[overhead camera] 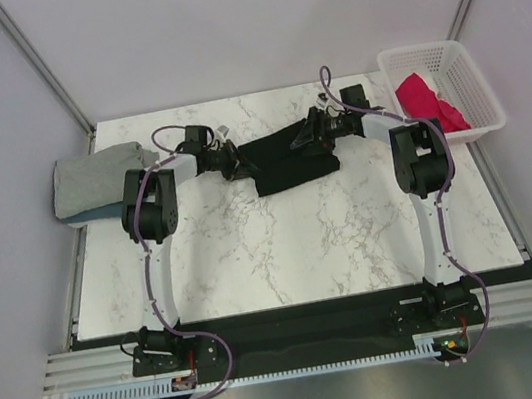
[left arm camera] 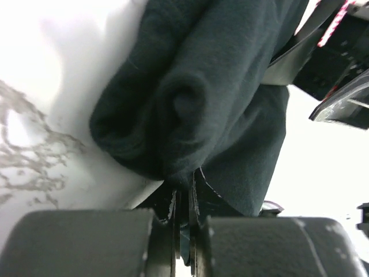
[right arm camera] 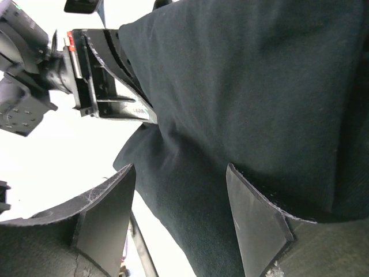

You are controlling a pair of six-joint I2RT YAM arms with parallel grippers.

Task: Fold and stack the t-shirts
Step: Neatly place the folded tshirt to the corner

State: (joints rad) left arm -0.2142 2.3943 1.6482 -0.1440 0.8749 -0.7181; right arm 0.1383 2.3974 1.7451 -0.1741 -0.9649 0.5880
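Black t-shirt (overhead camera: 290, 160) lay bunched at the far centre of the surface (overhead camera: 254, 252). The left hand (left arm camera: 184, 187) was clamped on its left edge, and the right hand (right arm camera: 181, 173) was spread wide over its right end. Crimson t-shirt (overhead camera: 420, 97) lay in the basket (overhead camera: 482, 125).

The top view looks down from high above the near edge, taking in the whole table (overhead camera: 284, 247); each wrist view sits very close, looking out past its own jaws; all three share the black t-shirt (overhead camera: 286, 166); the right wrist view also catches the left gripper (right arm camera: 138, 104) facing it.
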